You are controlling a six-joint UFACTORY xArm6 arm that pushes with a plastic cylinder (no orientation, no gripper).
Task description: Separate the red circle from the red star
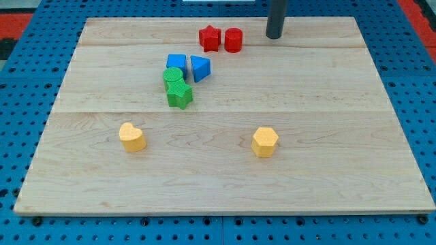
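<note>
Hovering at the upper right of centre, my tip point(274, 37), the lower end of a straight dark rod, sits on the pale wooden worktop point(327, 170) close to the far edge. I carry no jaws at all, so nothing is spread, pressed or pinching; just the bare rod end.

Just to the view's left of my tip stands the red circle block point(234, 40), near but apart from it. Right beside that, on its left, is the red star block point(210, 38); the two red pieces are side by side, almost touching, with only a thin sliver of wood between them, if any.

Down and to the left, near the middle of the frame, a cluster: a blue square-ish block point(176, 63) next to a blue wedge-shaped block point(200, 68), and below them a green round block point(173, 75) pressed against a green star-like block point(180, 94).

Lower left of the frame, a yellow heart-shaped block point(132, 137) stands alone. Lower right of centre, a yellow hexagonal block point(265, 141), also alone, well apart from everything else.

Around the worktop lies a blue perforated base point(20, 82).
</note>
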